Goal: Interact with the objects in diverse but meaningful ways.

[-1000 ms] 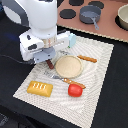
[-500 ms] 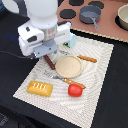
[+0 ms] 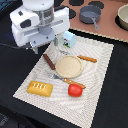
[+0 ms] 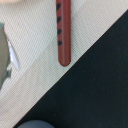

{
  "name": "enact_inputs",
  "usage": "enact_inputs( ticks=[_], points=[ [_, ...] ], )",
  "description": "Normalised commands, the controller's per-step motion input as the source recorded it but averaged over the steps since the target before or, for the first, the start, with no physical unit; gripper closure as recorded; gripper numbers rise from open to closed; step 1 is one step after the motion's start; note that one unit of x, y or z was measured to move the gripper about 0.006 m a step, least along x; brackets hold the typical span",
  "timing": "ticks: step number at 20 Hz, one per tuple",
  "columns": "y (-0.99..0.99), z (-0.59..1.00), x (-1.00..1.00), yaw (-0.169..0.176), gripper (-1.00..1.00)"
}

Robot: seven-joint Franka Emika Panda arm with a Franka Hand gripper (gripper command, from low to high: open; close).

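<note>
A brown sausage stick [image 3: 48,62] lies flat on the striped placemat [image 3: 95,95], also close up in the wrist view [image 4: 63,32]. My gripper [image 3: 44,48] hangs well above it, toward the exterior view's left, holding nothing; its fingers are too blurred to read. The pale-blue carton [image 3: 68,40] stands at the mat's far edge. A golden-yellow bread loaf [image 3: 40,88] and a red tomato [image 3: 75,90] rest on the mat's near part. The grey pot [image 3: 90,14] sits on the brown board at the back.
A round tan plate [image 3: 68,66] lies mid-mat with an orange-handled knife [image 3: 86,58] behind it and a fork [image 3: 67,80] in front. A bowl [image 3: 122,15] stands at the back right. Black tabletop [image 4: 95,85] borders the mat.
The arm has risen from the sausage stick and shifted slightly toward the exterior view's left. The stick and the other items have stayed in place.
</note>
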Motion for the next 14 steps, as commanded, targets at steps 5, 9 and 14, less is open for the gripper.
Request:
enact_inputs(
  ticks=[5, 9, 14],
  points=[
    [-0.10, 0.38, 0.74, -0.080, -1.00],
    [0.00, 0.43, 0.81, -0.032, -1.00],
    [0.00, 0.39, 0.79, -0.037, -1.00]
  ],
)
